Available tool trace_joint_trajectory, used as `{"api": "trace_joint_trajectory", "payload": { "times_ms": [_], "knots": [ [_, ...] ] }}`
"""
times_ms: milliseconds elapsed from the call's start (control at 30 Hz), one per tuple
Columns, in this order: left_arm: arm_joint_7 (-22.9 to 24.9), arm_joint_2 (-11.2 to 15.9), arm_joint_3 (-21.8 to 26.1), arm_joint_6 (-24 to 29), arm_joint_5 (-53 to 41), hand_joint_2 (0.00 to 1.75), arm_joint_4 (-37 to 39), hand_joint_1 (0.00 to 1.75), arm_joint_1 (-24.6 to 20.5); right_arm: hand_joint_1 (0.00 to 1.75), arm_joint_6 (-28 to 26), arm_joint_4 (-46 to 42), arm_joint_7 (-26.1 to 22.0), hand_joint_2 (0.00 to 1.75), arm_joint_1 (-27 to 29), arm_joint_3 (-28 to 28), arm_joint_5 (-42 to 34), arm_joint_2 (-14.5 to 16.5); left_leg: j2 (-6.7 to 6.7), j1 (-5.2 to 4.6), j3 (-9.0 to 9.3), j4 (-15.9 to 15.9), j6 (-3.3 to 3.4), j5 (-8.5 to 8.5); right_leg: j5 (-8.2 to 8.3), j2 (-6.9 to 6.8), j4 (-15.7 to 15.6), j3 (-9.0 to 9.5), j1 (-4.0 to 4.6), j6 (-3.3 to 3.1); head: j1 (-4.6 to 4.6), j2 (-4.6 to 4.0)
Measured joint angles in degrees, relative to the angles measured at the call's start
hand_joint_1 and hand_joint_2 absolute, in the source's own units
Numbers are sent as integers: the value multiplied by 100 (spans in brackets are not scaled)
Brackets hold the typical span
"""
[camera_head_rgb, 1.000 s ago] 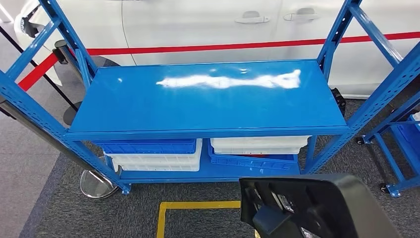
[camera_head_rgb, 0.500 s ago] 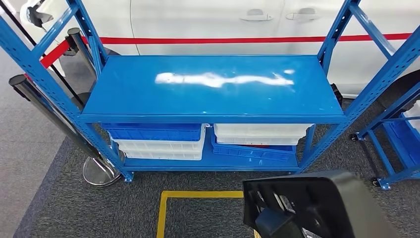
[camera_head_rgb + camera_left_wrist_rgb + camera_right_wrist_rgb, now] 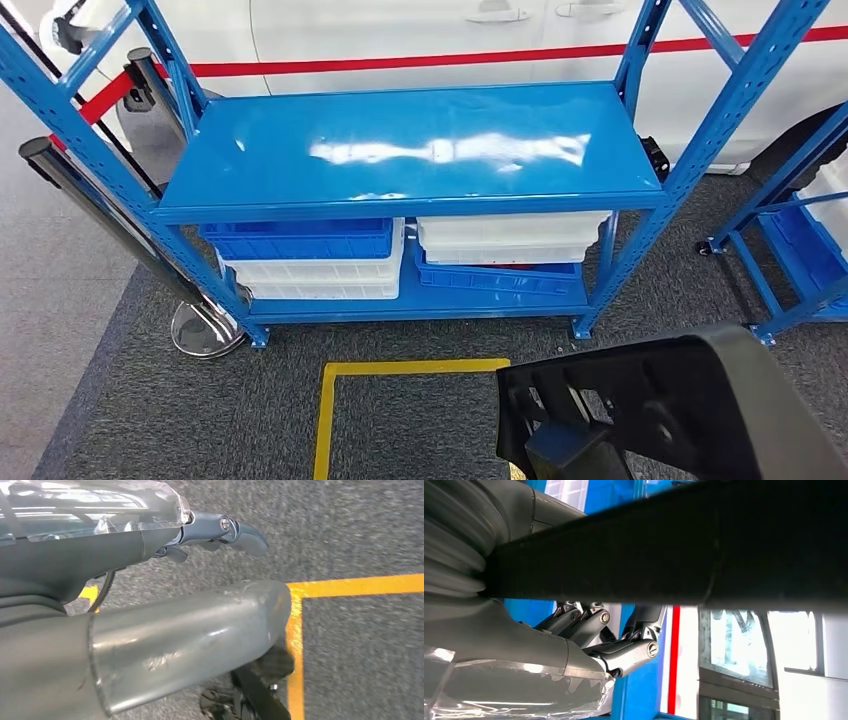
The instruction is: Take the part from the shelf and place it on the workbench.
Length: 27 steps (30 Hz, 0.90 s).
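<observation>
Our right hand (image 3: 594, 630) grips the black part (image 3: 664, 550): its fingers (image 3: 634, 652) curl up against the underside of the dark slab, which crosses the whole right wrist view just above them. In the head view the same part (image 3: 670, 410) rides low on our right, its ribbed inner face turned up toward us, held off the floor.

Our left hand (image 3: 220, 532) hangs with its fingers stretched out and holding nothing, apart from the part, above grey carpet and a yellow floor line (image 3: 350, 586).

Ahead of the right hand and beyond the yellow line stands the blue shelf (image 3: 410, 150), its top deck bare and glossy. Under that deck sit blue and white bins (image 3: 315, 262). Behind the shelf we see a white car (image 3: 420, 30) behind a red barrier belt.
</observation>
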Motion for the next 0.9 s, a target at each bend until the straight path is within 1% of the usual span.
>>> {"api": "trace_joint_trajectory", "payload": {
  "times_ms": [33,67,100,133,167,200,233,267,300,333,367,400,433,467,500,533,567,600,633,667,700,733,767,800,833,867,900],
  "knots": [
    [-2,5,0,-2,-15,0,0,0,-2,175,33,0,0,175,7,-17,-1,14,-1,1,-54,340,-12,-189,57,-4,8,-76,13,-6,-9,0],
    [-3,8,0,-3,-26,0,0,0,-5,175,65,1,0,175,12,-35,-2,25,-2,1,-54,583,-14,-249,113,-8,20,-155,25,-8,-8,0],
    [-4,10,0,-5,-34,0,0,0,-6,175,105,1,0,175,16,-55,-6,37,-3,0,29,649,-7,-172,165,-12,40,-235,36,-6,-9,1],
    [-5,11,0,-8,-40,0,0,0,-7,175,150,1,0,175,19,-75,-11,53,-4,-2,205,514,10,-7,210,-13,64,-312,45,-2,-9,1],
    [-7,13,0,-8,-42,0,0,0,-11,175,195,1,0,175,25,-95,-20,74,-32,-8,472,190,40,162,252,7,89,-382,53,9,-9,1],
    [-8,21,0,-9,-42,0,-2,0,-18,175,242,0,0,175,28,-113,-30,96,-118,-16,785,-247,89,226,294,28,110,-444,60,31,-8,1],
    [-10,28,-1,-10,-45,0,-4,0,-19,175,299,-1,-1,175,30,-133,-48,118,-203,-24,1055,-665,127,226,340,54,123,-488,61,58,-4,1],
    [-15,36,-1,-11,-49,0,-7,0,-12,175,366,-2,-1,175,33,-153,-74,140,-279,-40,1228,-966,165,188,395,86,123,-516,54,92,0,0],
    [-31,42,-1,-9,-52,0,-9,0,-3,175,443,-5,-2,175,33,-176,-100,163,-319,-56,1303,-1129,193,139,454,110,115,-537,41,128,-2,0],
    [-63,42,-1,-3,-54,0,-9,0,3,175,541,-8,-2,175,37,-202,-123,190,-286,-71,1293,-1181,206,170,518,145,95,-551,30,164,-4,0],
    [-100,43,1,9,-45,0,-9,0,-10,175,647,-11,-2,175,40,-230,-131,219,-234,-64,1260,-1209,236,232,551,177,84,-568,18,206,-5,0],
    [-133,44,4,23,-31,0,-9,0,-48,175,769,-13,-2,175,42,-259,-122,243,-177,-54,1225,-1254,269,301,500,190,117,-612,14,239,-6,1],
    [-144,44,13,43,-11,0,-9,0,-99,175,903,-12,-3,175,39,-290,-106,264,-116,-39,1171,-1297,306,385,339,183,240,-682,12,264,11,1],
    [-129,44,28,65,14,0,-9,0,-154,175,1016,-8,-2,175,32,-322,-86,277,-58,-24,1107,-1326,334,457,88,159,468,-776,2,283,27,1],
    [-107,43,47,88,31,0,-9,0,-199,175,1103,1,-2,175,25,-348,-70,284,-1,-31,1031,-1330,349,512,-194,132,790,-883,-3,296,41,1],
    [-86,40,68,110,44,0,-9,0,-227,175,1150,10,-1,175,18,-375,-63,290,65,-33,957,-1324,353,558,-403,116,1139,-972,-10,313,53,1],
    [-79,36,86,122,49,0,-9,0,-241,175,1160,21,0,175,17,-401,-66,292,136,-36,885,-1313,344,598,-463,107,1436,-1020,-13,333,55,1],
    [-84,31,102,128,47,0,-9,0,-245,175,1159,30,0,175,18,-426,-76,294,216,-37,811,-1294,334,640,-380,95,1615,-1007,-16,349,55,1],
    [-94,23,113,130,42,0,-9,0,-246,175,1152,35,0,175,20,-452,-90,298,293,-38,735,-1267,321,675,-200,74,1627,-913,-19,357,55,1],
    [-107,16,120,131,34,0,-9,0,-246,175,1144,39,0,175,23,-474,-103,302,362,-38,661,-1232,303,704,-14,26,1461,-725,-23,356,56,1],
    [-119,9,125,133,22,0,-9,0,-247,175,1139,40,0,175,25,-490,-114,304,422,-41,608,-1186,284,724,75,-86,1127,-433,-22,344,55,1],
    [-128,-1,127,136,4,0,-9,0,-243,175,1131,39,0,175,22,-501,-121,309,473,-49,559,-1130,259,731,44,-213,699,-105,-8,323,57,1],
    [-133,-10,128,138,-17,0,-9,0,-238,175,1120,38,-1,175,18,-509,-128,317,521,-58,533,-1073,227,738,-61,-322,317,160,10,284,57,1],
    [-135,-20,128,140,-33,0,-9,0,-235,175,1106,36,-1,175,18,-516,-133,327,572,-66,520,-1029,192,747,-173,-388,50,328,30,238,58,1],
    [-136,-31,129,144,-44,0,-9,0,-230,175,1092,35,-2,175,24,-524,-137,338,630,-66,507,-1003,153,760,-238,-371,-80,378,50,188,60,1],
    [-136,-42,129,148,-49,0,-9,0,-231,175,1081,35,-2,175,37,-533,-140,349,663,-57,506,-988,111,771,-237,-319,-102,354,51,127,61,1],
    [-136,-53,129,151,-47,0,-8,0,-232,175,1075,36,-2,175,51,-543,-141,358,606,-41,489,-953,67,737,-202,-264,-103,323,48,78,60,1]
  ]
}}
